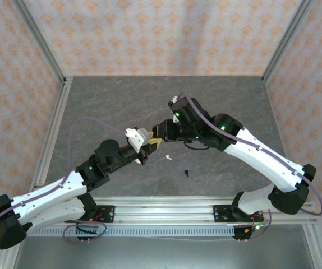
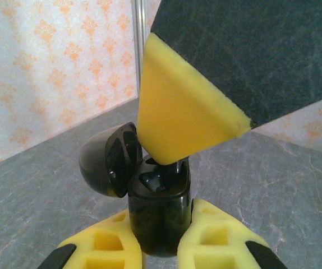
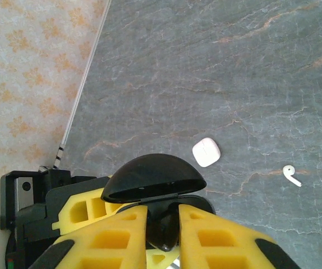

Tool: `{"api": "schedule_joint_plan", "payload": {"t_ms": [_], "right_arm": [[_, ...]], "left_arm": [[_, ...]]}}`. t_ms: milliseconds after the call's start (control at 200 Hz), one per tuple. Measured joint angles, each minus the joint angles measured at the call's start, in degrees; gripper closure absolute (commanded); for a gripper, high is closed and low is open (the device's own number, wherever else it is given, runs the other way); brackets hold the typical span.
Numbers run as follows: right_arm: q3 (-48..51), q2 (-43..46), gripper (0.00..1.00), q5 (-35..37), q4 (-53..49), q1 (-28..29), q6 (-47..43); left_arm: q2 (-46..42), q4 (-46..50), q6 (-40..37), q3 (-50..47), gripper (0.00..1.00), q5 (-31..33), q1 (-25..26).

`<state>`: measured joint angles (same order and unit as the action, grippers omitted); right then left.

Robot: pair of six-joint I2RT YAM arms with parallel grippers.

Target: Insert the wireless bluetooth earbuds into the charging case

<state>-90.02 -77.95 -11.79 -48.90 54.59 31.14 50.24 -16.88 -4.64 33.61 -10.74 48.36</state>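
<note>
Table: a grey, stone-patterned table (image 1: 122, 101) with both arms reaching in to meet above its middle.
Left gripper: the left gripper (image 2: 161, 224) is clenched on the body of the black charging case (image 2: 158, 204), holding it upright off the table.
Right gripper: the right gripper (image 3: 162, 212) is nose to nose with the left. Its jaws are nearly together with a glossy black shape between them, and it cannot be told whether that shape is gripped. In the left wrist view, one yellow finger (image 2: 178, 117) touches the case's mouth.
Case: the lid (image 2: 107, 162) is swung open to one side. The wells face the right gripper, along the case's long axis. Dark shapes sit inside, too murky to tell whether they are an earbud.
White case: a white case (image 3: 206, 152) lies shut on the table, beneath the grippers.
Earbuds: a white earbud (image 3: 290, 175) lies loose, stem flat on the table, just toward the arm bases from the grippers. A black earbud (image 1: 187, 172) lies a little farther on, on the right arm's side.
Key relation: the case's mouth lies straight ahead of the right fingertips. Any push home likely runs along the case's upright axis, and the right arm looks better placed for the loose earbuds.
</note>
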Motion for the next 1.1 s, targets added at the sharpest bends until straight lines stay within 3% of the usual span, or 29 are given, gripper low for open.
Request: {"api": "schedule_joint_plan", "payload": {"t_ms": [215, 305, 440, 836, 1101], "right_arm": [[-1.14, -0.7, 0.83, -0.68, -0.9, -0.07, -2.51], [-1.2, -0.76, 0.93, -1.14, -1.33, -0.17, -4.61], [-1.57, -0.74, 0.96, -2.21, -2.19, -0.39, -8.57], [-1.92, 0.55, 0.95, -9.42, -6.08, -0.68, -21.84], [-1.92, 1.01, 0.84, -14.08, -7.43, -1.14, -28.98]], "left_arm": [[0.0, 0.02, 0.0, 0.0, 1.0, -0.07, 0.0], [0.0, 0.59, 0.0, 0.0, 1.0, -0.44, 0.0], [-0.52, 1.31, 0.02, 0.0, 1.0, -1.42, 0.0], [-2.32, 4.09, 0.24, 0.0, 1.0, -10.54, -0.11], [-2.71, 4.7, 0.28, 0.0, 1.0, -14.8, -0.11]]}}
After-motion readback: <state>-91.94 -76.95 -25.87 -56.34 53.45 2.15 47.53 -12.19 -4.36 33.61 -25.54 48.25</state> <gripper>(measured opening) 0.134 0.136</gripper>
